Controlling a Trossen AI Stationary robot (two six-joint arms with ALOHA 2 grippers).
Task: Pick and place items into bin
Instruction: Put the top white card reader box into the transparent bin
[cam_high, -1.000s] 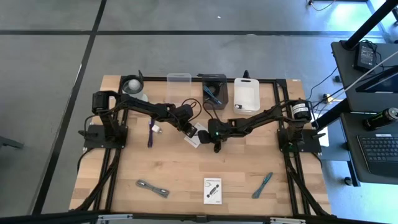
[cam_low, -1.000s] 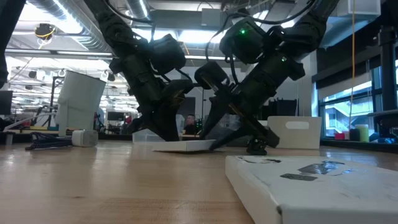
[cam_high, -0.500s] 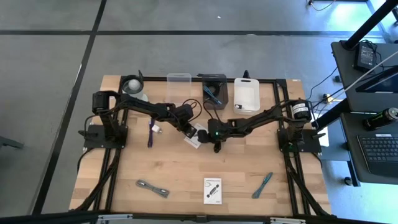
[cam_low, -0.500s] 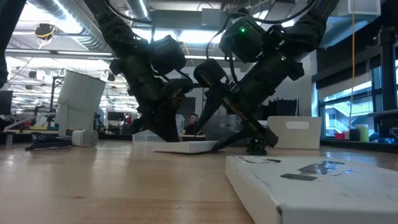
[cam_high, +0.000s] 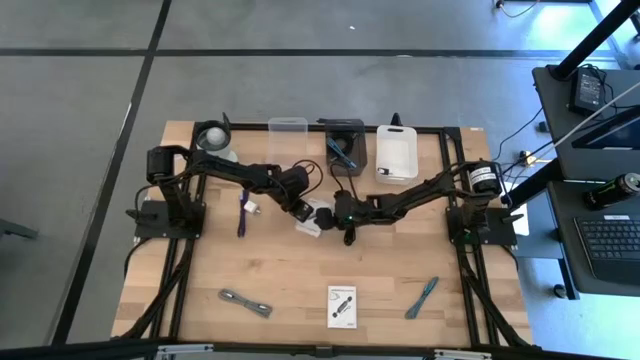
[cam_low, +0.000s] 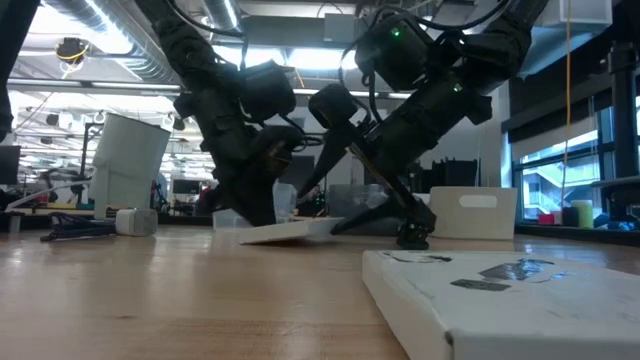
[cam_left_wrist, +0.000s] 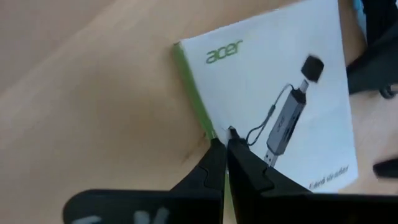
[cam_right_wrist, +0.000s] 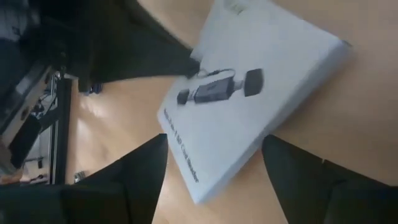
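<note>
A white card (cam_high: 316, 221) with black print and a green edge lies at the table's middle. In the low view, the card (cam_low: 290, 232) sits tilted, its right end raised. My left gripper (cam_high: 304, 213) is shut at the card's green side. My right gripper (cam_high: 339, 224) is open at the card's opposite end, and in the right wrist view its fingers stand on either side of the card (cam_right_wrist: 249, 106). A second white card (cam_high: 341, 305), a grey strip (cam_high: 245, 302) and a teal tool (cam_high: 421, 297) lie near the table's near edge. A dark stick (cam_high: 242, 214) lies left of centre. My left gripper presses its two shut fingertips against the card's green long edge (cam_left_wrist: 202, 118), near that edge's middle. The fingers come slanting down from the table's left. The card's left end (cam_low: 250, 240) is on the table. Whether my right gripper touches the card, I cannot tell.
At the far edge stand a clear container (cam_high: 288, 135), a black bin (cam_high: 346, 146) with a cable in it and a white bin (cam_high: 397, 152). A lamp with a grey shade (cam_high: 213, 137) sits at the far left. Bare wood lies between the arms and the near edge.
The card has tipped: its end by my right gripper has risen off the table while the other end has stayed down. My right arm has moved up a little.
</note>
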